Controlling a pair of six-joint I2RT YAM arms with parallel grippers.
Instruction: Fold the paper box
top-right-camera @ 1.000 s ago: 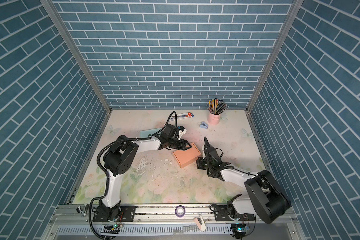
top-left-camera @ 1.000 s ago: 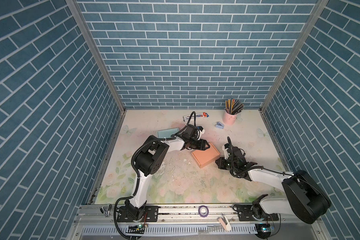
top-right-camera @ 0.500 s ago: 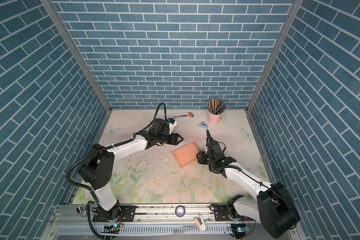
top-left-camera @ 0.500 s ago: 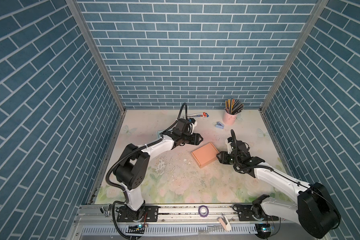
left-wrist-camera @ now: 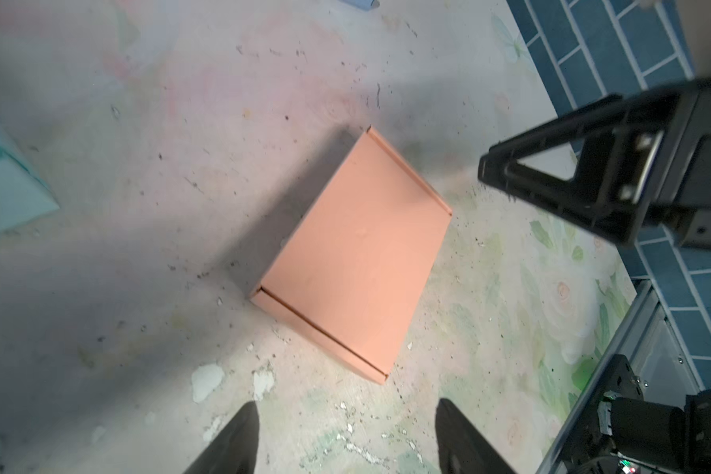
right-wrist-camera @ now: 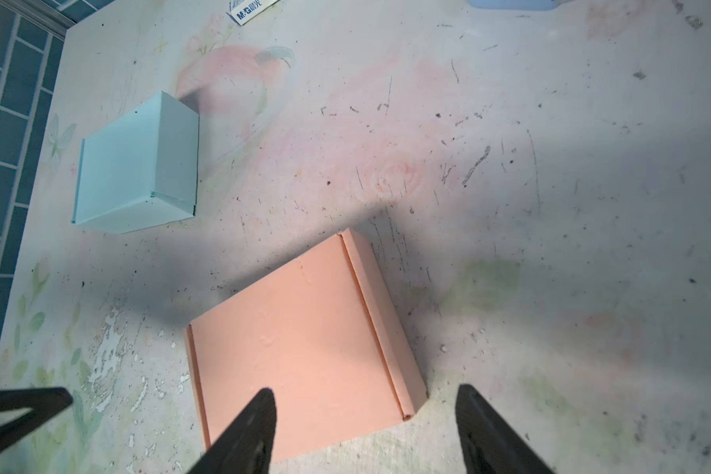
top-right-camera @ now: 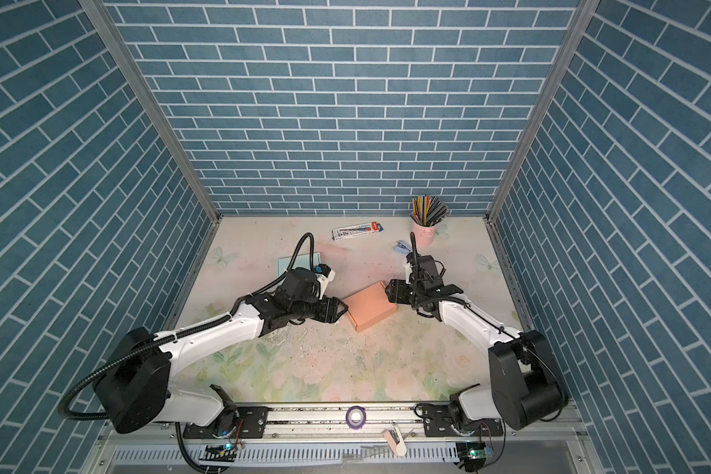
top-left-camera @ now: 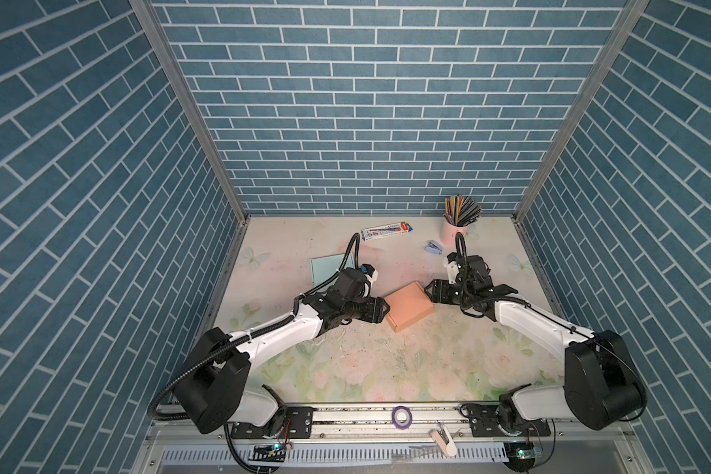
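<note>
closed orange paper box point(top-left-camera: 409, 305) lying flat near the middle of the flowery table point(top-left-camera: 386, 369). left gripper point(top-left-camera: 383, 310) just beside one side of it, fingers wide apart, holding nothing. right gripper point(top-left-camera: 429, 290) just beside the other side, fingers wide apart too, empty. light blue box point(top-left-camera: 325, 269) farther back.

Salmon-pink paper box point(top-left-camera: 409, 305), shallow and rectangular, folded shut with its lid down flat and a narrow folded strip along two opposite edges, lies flat near mid-tabletop point(top-left-camera: 386, 369), turned askew to the tabletop's edges.
</note>
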